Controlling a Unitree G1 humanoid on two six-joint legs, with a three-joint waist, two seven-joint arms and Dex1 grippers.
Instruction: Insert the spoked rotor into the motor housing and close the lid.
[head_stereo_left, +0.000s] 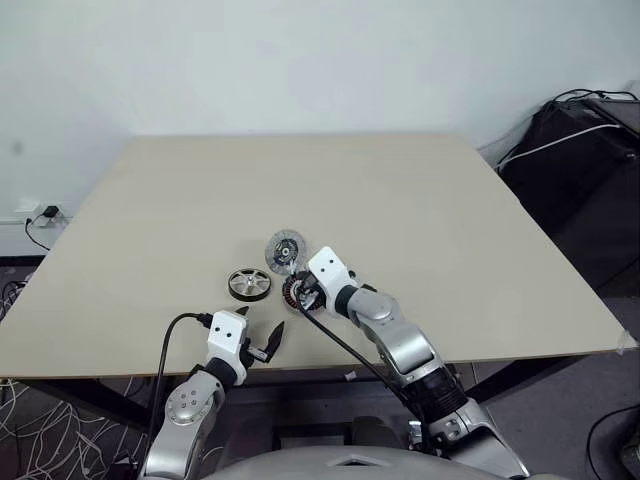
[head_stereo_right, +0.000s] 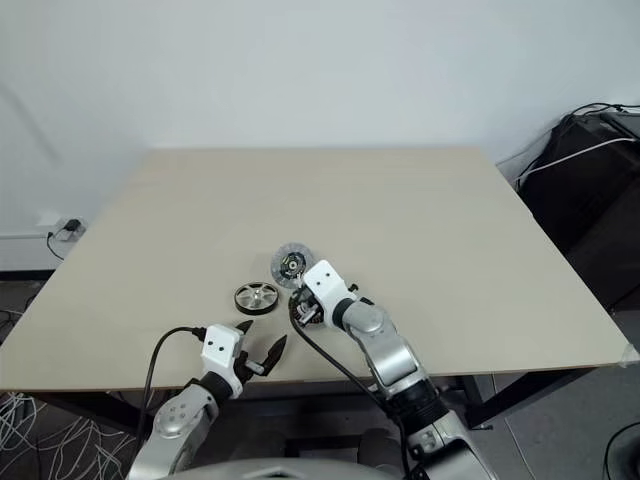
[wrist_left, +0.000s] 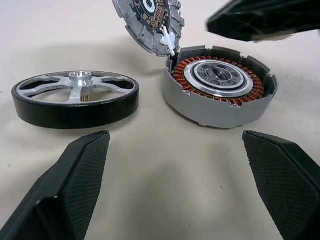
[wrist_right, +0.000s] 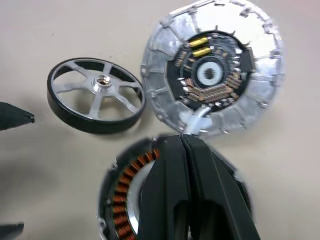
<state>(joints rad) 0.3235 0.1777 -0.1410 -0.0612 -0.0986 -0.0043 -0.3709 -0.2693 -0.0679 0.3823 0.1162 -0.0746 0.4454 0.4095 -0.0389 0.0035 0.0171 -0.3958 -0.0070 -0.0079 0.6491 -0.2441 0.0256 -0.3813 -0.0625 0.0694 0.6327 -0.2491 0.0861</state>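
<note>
The right hand (wrist_right: 186, 142) is sitting in the lower centre of the head view with its fingers pressed together, holding nothing, its tips over the housing (wrist_left: 220, 87) and just beside the lid's edge. The lid (wrist_right: 212, 70) is standing tilted, its lower edge by the housing rim, its inner face with small parts showing. The rotor (wrist_left: 75, 99) is lying flat on the desk (head_stereo_left: 420, 190), just left of the housing and apart from it. The left hand (head_stereo_left: 258, 340) is waiting at the lower left, fingers wide and empty, pointing toward rotor and housing.
</note>
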